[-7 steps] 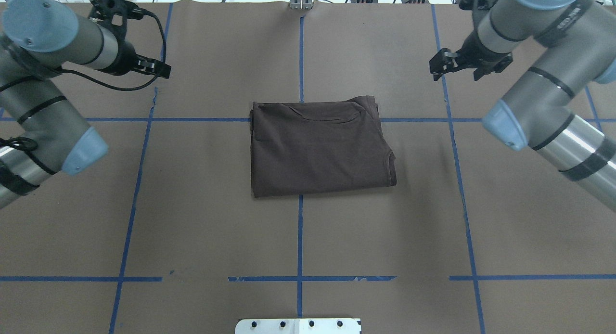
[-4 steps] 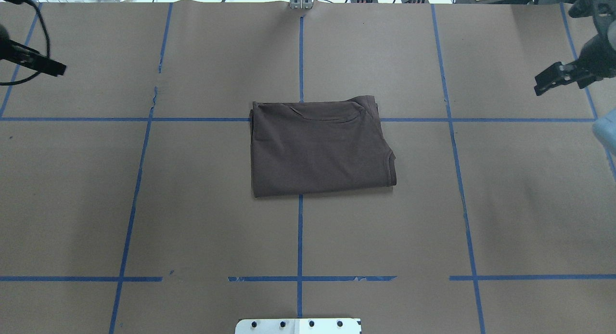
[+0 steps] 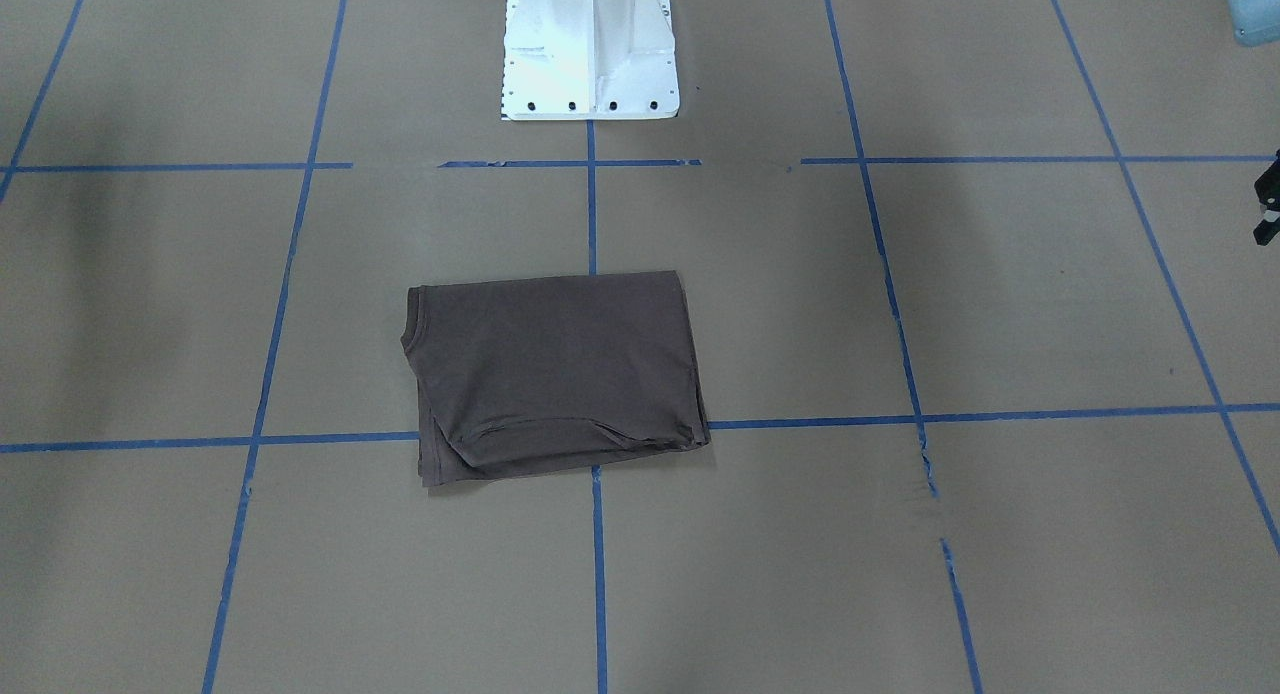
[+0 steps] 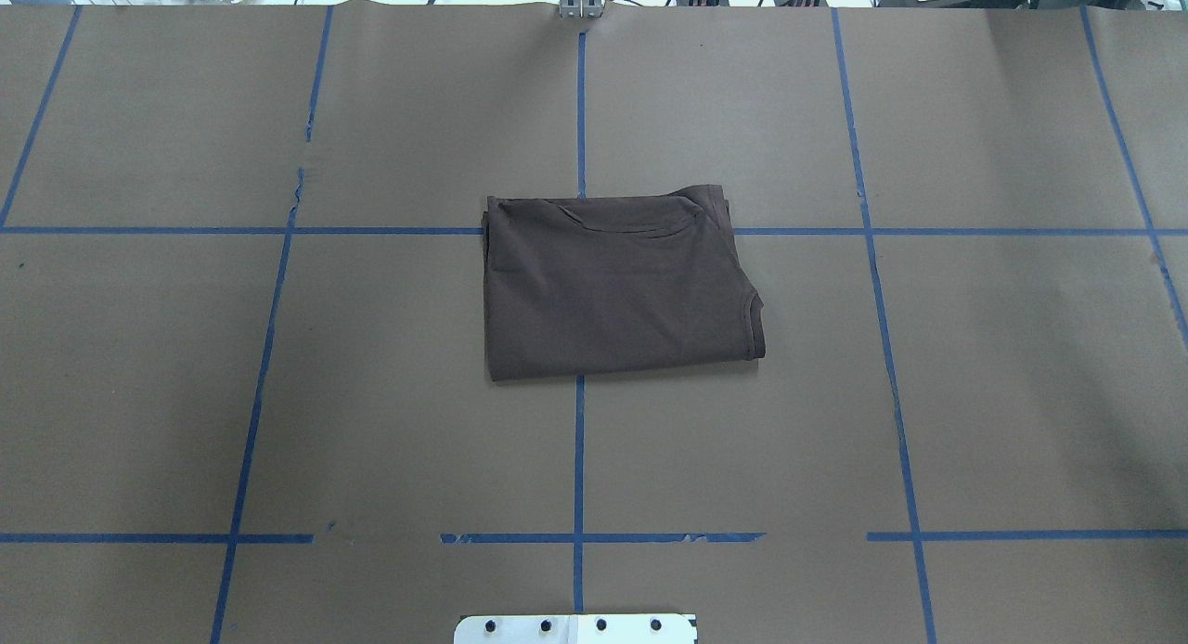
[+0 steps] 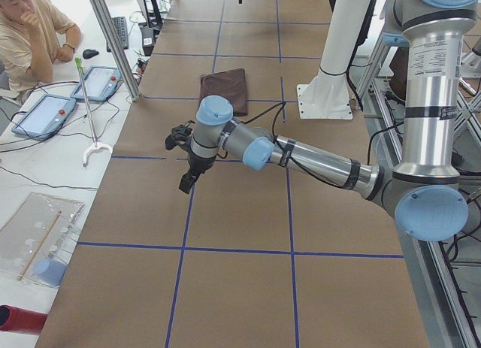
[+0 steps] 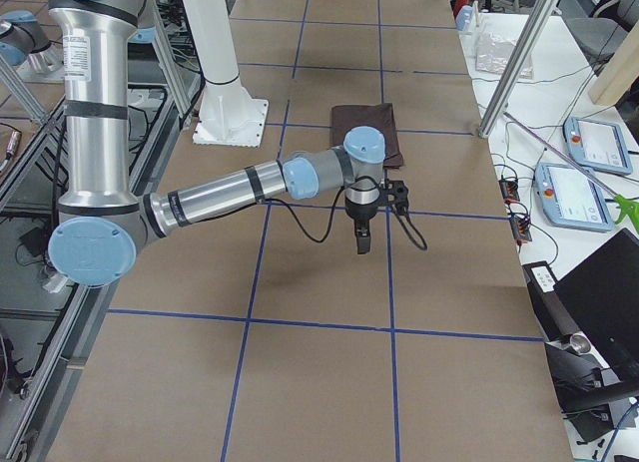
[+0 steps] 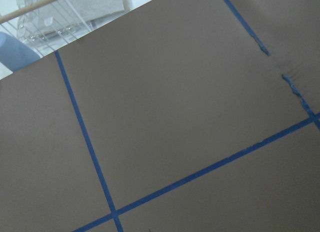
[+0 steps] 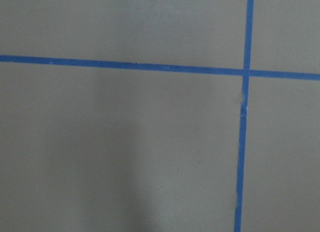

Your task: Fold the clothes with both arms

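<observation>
Folded brown T-shirt (image 4: 617, 287) flat on the table (image 4: 371, 393).
It lies well apart from the left pincer (image 5: 186, 184) and the right pincer (image 6: 361, 244); whether each is apart or together, I cannot tell.

Covered in brown paper (image 4: 371, 393), gridded with blue tape (image 4: 578, 458) (torn in places); flanked by aluminium posts (image 5: 113, 40) and a white side desk (image 5: 45, 160) holding two tablets (image 5: 41, 115).

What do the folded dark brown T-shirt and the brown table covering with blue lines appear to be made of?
Folded dark brown T-shirt: soft matte knit, probably cotton jersey; it creases softly. Brown table covering: likely matte kraft paper, torn in one spot.
</observation>
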Robot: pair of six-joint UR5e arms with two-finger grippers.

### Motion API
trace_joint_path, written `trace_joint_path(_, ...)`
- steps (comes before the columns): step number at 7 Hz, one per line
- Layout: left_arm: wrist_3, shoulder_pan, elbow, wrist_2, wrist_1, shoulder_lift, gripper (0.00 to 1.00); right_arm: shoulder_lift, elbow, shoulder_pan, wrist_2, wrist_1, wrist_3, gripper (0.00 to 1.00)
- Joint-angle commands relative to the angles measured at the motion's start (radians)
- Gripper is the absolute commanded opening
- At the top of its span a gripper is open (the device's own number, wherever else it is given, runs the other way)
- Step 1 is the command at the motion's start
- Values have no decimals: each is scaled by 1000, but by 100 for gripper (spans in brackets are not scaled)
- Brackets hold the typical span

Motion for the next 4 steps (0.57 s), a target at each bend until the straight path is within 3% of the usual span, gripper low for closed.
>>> trace_joint_path(1, 5, -109, 7, -95, 38, 113, 100, -148, 9, 34, 8, 114, -7, 100)
trace_joint_path(2, 5, -111, 9, -106, 107, 128, 100, -197, 3, 36, 11, 189, -7, 100)
trace_joint_path(4, 5, -110, -8, -108, 254, 134, 100, -231, 6, 127, 36, 180, -52, 100)
